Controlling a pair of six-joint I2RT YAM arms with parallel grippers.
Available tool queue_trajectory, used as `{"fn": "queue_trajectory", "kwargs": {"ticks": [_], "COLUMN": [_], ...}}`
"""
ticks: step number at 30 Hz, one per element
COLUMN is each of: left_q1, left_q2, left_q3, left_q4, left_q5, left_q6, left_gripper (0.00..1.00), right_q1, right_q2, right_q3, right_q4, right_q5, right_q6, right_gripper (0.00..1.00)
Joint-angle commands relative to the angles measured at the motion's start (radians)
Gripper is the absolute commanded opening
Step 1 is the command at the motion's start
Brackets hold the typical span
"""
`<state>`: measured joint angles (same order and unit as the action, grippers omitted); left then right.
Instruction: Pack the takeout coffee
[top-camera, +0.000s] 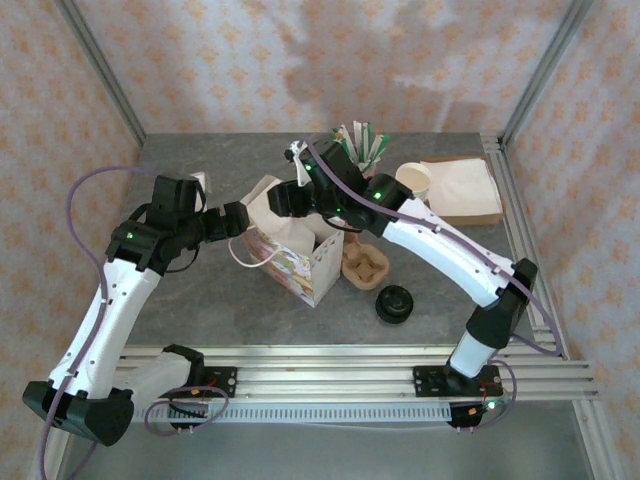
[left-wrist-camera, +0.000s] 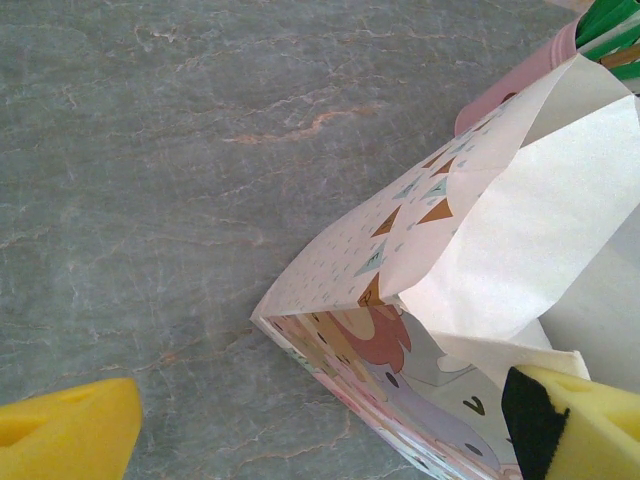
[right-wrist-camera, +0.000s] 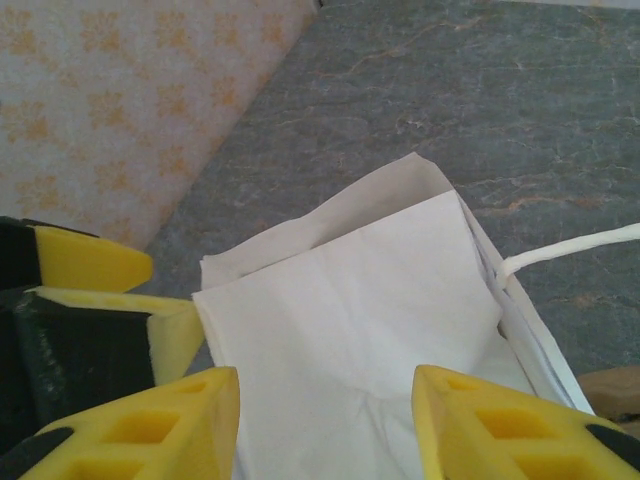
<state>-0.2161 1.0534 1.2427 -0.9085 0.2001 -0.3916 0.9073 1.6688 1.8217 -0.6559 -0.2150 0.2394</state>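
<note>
One takeout coffee (top-camera: 394, 304), a small dark cup with a black domed lid, stands on the table right of the patterned paper bag (top-camera: 300, 262). My right gripper (top-camera: 292, 196) hovers over the bag's mouth. Its yellow fingers (right-wrist-camera: 170, 430) are open above the white inside of the bag (right-wrist-camera: 350, 330), with nothing between them. My left gripper (top-camera: 240, 220) is at the bag's left side. It is wide open, and the bag's printed corner (left-wrist-camera: 330, 340) lies between its fingers (left-wrist-camera: 65, 430) without being pinched.
A brown pulp cup carrier (top-camera: 363, 262) sits just to the right of the bag, close to the coffee. At the back right are white paper cups (top-camera: 413, 180), a flat cardboard box (top-camera: 462, 188) and green-striped sticks (top-camera: 362, 145). The bag's white handle (right-wrist-camera: 570, 245) sticks out sideways.
</note>
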Motion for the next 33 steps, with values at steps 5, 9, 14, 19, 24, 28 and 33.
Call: {"fn": "queue_trajectory", "kwargs": {"ticks": [5,9,14,19,24,28,33], "left_q1": [-0.008,-0.008,-0.008,-0.008,-0.005,0.007,0.072], "left_q2": [-0.049,-0.079,-0.121,-0.238,-0.327,-0.288,-0.192], "left_q3": [0.125,0.179,0.181,0.064,-0.132,-0.269,-0.324], "left_q4": [-0.069,-0.06,0.017,0.243,0.449,0.566,0.563], "left_q5": [-0.095,-0.128,-0.214,-0.298,-0.629,-0.697,-0.822], "left_q6": [0.067,0.08,0.097,0.111,0.041,0.006,-0.092], "left_gripper": [0.94,0.94,0.94,0.99,1.0,1.0,1.0], "right_q1": [0.007,0.007,0.007,0.007,-0.007,-0.15,-0.513], "right_q2": [-0.108,-0.25,-0.439,-0.621,-0.742,-0.753,-0.753], "right_q3": [-0.115,-0.254,-0.45,-0.635,-0.797,-0.88,-0.945], "right_q4": [0.167,0.303,0.459,0.588,0.745,0.798,0.689], "right_q5": [0.119,0.207,0.389,0.652,0.923,1.012,0.855], "right_q6": [-0.003,-0.024,-0.079,-0.174,-0.354,-0.437,-0.211], "right_gripper": [0.46,0.48,0.63,0.67,0.85,0.94,0.97]}}
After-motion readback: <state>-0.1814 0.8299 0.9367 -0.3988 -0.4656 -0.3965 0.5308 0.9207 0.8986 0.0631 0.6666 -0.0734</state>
